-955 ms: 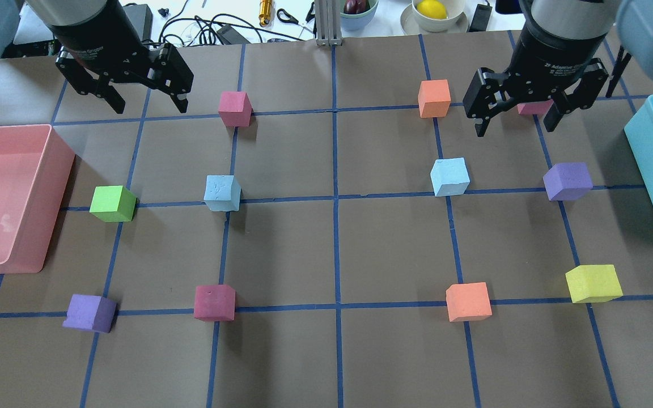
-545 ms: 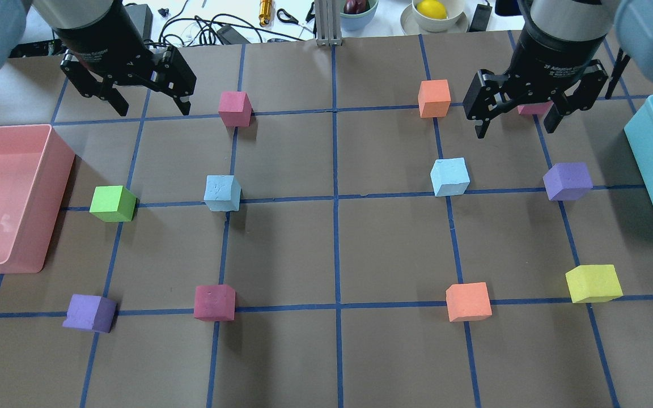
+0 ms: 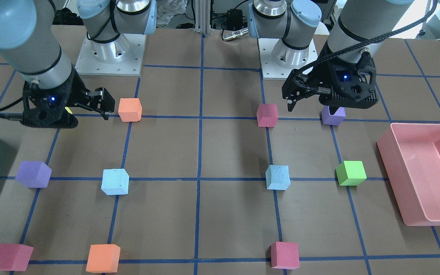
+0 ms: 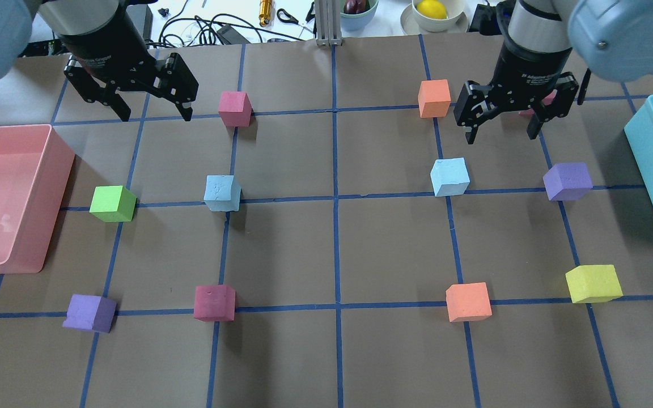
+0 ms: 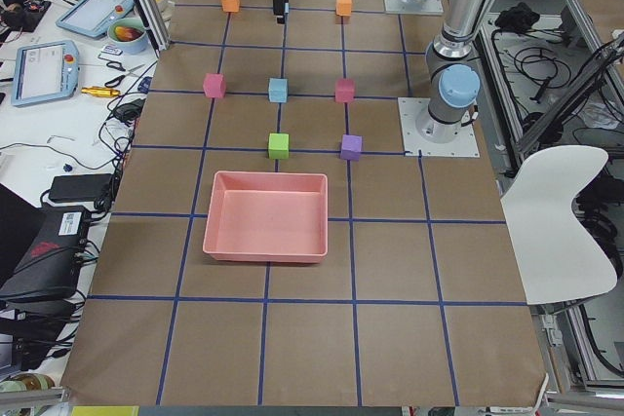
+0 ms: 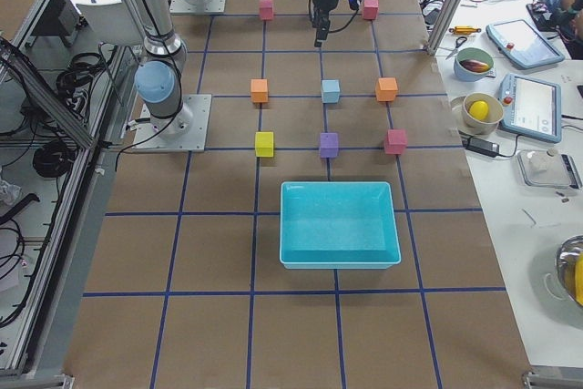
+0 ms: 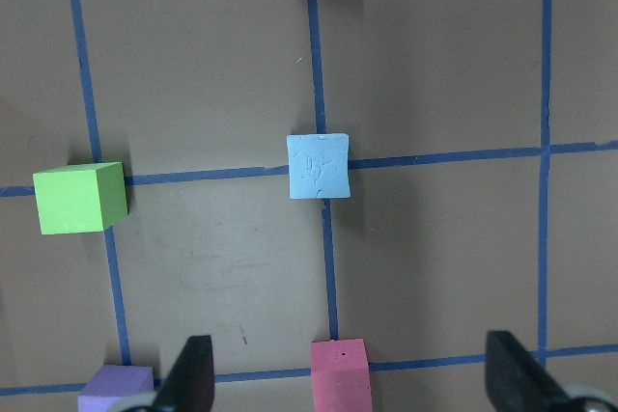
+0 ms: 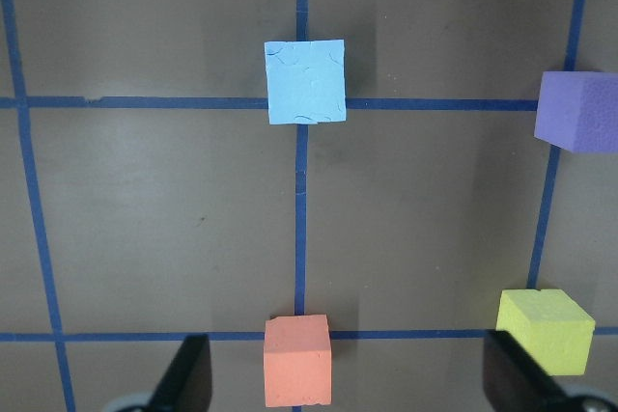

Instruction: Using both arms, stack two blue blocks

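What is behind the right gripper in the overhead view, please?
A pink block, mostly covered by the right gripper there; only slivers show. The front-facing view shows it whole.

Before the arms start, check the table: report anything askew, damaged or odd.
Nothing spilled or toppled. Minor only: the left blue block and the right blue block have pitted, dented tops, and the yellow cube sits slightly turned against the tape grid.
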You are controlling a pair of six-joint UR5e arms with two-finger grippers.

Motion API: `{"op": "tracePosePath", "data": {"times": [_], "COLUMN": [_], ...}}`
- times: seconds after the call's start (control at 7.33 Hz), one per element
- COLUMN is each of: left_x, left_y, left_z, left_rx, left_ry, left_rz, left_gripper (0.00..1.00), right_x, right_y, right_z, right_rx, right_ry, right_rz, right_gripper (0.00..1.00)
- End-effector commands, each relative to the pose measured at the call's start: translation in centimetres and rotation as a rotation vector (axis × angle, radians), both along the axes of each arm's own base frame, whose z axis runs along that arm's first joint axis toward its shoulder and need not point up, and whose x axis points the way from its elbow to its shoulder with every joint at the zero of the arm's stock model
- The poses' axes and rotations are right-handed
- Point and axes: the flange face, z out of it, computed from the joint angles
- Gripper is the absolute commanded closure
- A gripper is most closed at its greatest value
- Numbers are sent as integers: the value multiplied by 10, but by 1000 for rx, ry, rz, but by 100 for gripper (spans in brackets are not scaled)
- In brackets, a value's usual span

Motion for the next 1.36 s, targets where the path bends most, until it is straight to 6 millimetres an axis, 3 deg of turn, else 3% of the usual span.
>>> {"op": "tracePosePath", "data": {"times": [0.0, 0.55, 0.68, 0.82, 1.09, 1.23], "left_x": [-2, -4, -4, -4, -4, -4], "left_y": [6, 7, 5, 2, 6, 3], "left_z": [-9, -51, -60, -58, -50, -64], "left_rx": [-19, 19, 21, -16, -33, 1], "left_ry": [-2, -1, -1, -1, -2, -4], "left_rz": [-13, -13, -7, -6, -6, -9], "left_gripper": [0, 0, 0, 0, 0, 0], "right_x": [-2, -1, -1, -1, -1, 0], "right_y": [-52, -76, -77, -76, -74, -66], "right_z": [-73, -164, -170, -175, -203, -213], "right_rx": [-43, -20, -16, -5, 42, 67], "right_ry": [-7, -15, -14, -16, -20, -22], "right_rz": [-1, -2, -1, -7, -7, -15], "right_gripper": [0, 0, 0, 0, 0, 0]}}
